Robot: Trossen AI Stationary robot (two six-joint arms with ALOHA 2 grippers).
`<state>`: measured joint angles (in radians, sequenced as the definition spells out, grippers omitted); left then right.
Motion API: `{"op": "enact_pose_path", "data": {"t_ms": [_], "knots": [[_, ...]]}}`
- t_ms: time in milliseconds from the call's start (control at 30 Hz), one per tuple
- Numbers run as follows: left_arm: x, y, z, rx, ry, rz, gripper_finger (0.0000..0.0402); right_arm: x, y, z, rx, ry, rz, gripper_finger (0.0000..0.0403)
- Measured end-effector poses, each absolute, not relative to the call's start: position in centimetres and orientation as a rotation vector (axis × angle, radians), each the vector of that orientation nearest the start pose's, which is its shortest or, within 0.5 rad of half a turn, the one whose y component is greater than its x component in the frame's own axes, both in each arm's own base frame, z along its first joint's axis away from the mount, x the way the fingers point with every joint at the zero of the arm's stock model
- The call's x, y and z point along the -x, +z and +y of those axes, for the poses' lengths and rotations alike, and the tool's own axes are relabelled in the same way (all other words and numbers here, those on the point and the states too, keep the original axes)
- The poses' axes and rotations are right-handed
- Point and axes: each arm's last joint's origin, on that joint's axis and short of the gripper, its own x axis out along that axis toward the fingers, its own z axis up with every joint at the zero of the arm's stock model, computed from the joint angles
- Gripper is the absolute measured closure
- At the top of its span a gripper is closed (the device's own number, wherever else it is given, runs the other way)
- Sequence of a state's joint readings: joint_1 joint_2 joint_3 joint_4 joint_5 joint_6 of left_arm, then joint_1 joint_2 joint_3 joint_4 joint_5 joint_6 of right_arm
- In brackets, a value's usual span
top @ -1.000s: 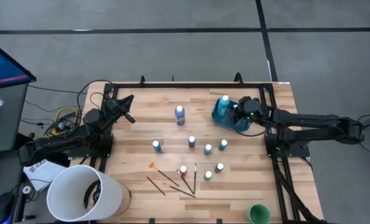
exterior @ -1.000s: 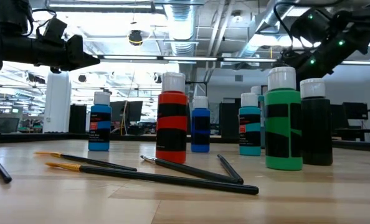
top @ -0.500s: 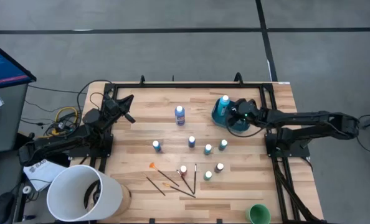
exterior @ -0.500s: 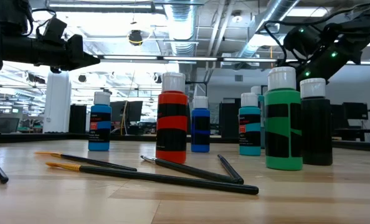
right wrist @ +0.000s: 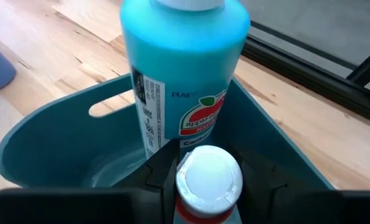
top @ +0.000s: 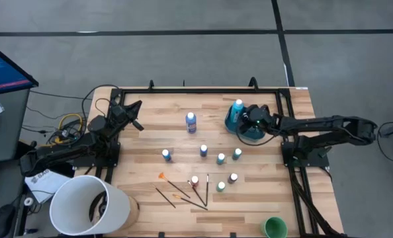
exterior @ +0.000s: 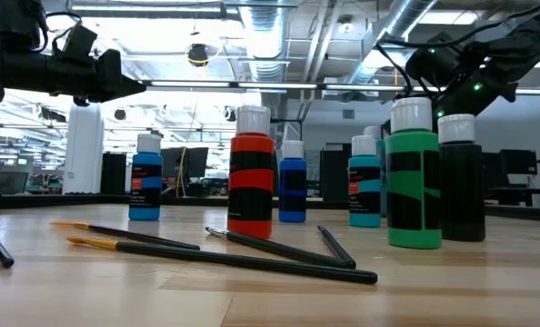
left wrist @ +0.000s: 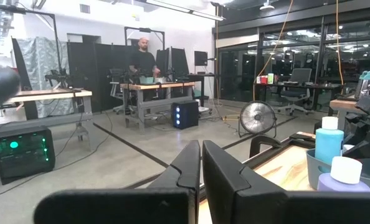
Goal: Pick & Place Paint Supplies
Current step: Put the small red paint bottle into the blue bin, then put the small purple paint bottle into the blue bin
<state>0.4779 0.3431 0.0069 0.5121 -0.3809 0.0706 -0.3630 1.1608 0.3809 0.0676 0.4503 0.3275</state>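
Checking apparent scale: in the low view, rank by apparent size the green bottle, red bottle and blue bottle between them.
1. green bottle
2. red bottle, nearly as big
3. blue bottle, probably just farther away.

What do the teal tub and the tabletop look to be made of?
Teal tub: apparently moulded plastic, smooth with a slight sheen, thin wall with a cut-out handle slot. Tabletop: wood, butcher-block style, pale joined strips with visible grain, matte to satin finish.
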Motion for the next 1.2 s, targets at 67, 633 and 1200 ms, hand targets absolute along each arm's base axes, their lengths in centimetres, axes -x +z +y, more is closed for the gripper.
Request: {"op": "enact_pose_path", "data": {"t_ms": [67, 633, 1200], "knots": [[-9.8, 18.5, 6.3, -0.075, 0.863, -0.152, 0.0394, -18.5, 15.4, -8.4, -0.259, -0.887, 0.598, 0.0289], [-9.8, 18.5, 6.3, -0.075, 0.863, -0.157, 0.0394, -18.4, 15.3, -8.3, -0.229, -0.867, 0.631, 0.0236], [-9.8, 18.5, 6.3, -0.075, 0.863, -0.157, 0.0394, -17.0, 18.2, -7.7, -0.225, -0.829, 0.499, 0.0148]]}}
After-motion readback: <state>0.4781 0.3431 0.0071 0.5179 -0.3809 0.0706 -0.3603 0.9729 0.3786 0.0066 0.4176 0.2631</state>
